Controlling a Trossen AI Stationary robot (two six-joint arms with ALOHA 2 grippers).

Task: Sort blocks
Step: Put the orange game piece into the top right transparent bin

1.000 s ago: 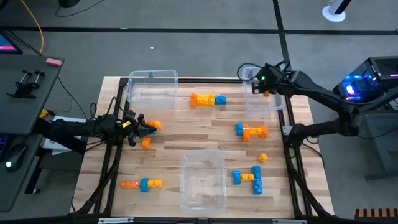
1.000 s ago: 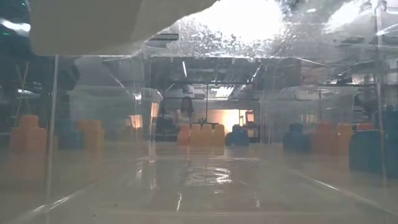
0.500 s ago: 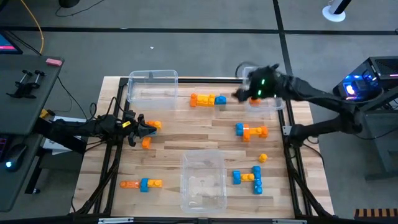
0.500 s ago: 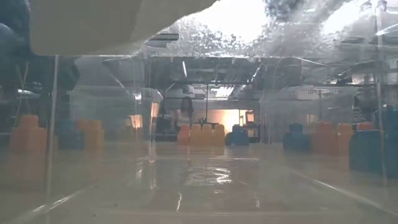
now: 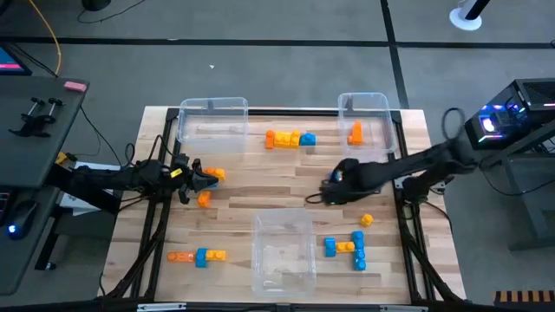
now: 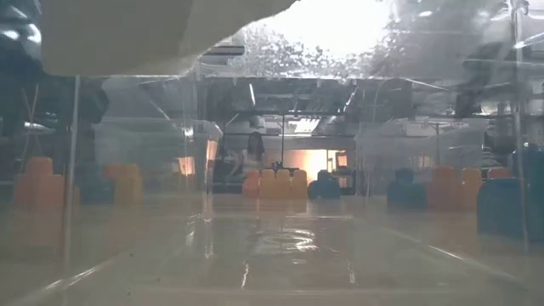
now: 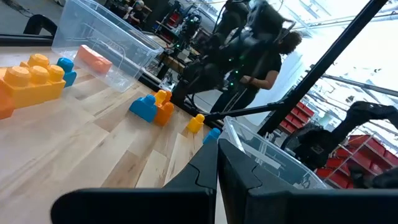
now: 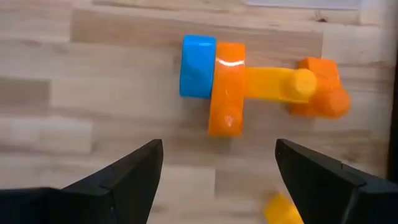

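Now the right gripper [image 5: 327, 190] hangs over the middle of the wooden table [image 5: 234, 195], its jaws released and spread wide, holding nothing. In its wrist view the fingers [image 8: 127, 168] frame a small cluster [image 8: 258, 87] lying on the wood: a blue brick against an orange brick, then a yellow-orange bar ending in an orange piece. In the high view this cluster is hidden under the arm.

The left gripper [image 5: 206, 180] waits at the left side of the table, jaws clenched together with nothing between them. A yellow-orange brick [image 5: 215, 174] lies just beside its tip and a small orange brick [image 5: 204, 199] just near of it.

Three clear plastic bins stand on the table. The far right bin [image 5: 365, 106] holds a single orange block [image 5: 355, 133]. The far left bin [image 5: 212, 111] and the near bin [image 5: 283, 260] at the middle of the front edge show no blocks that can be made out.

Between the two far bins lies a row of orange, yellow-orange and blue bricks [image 5: 290, 139]. Near the front left lies another row [image 5: 196, 256] in orange, blue and yellow-orange. At the near right sits a blue and yellow-orange group [image 5: 347, 248], with a lone yellow-orange brick [image 5: 366, 220] just far of it.
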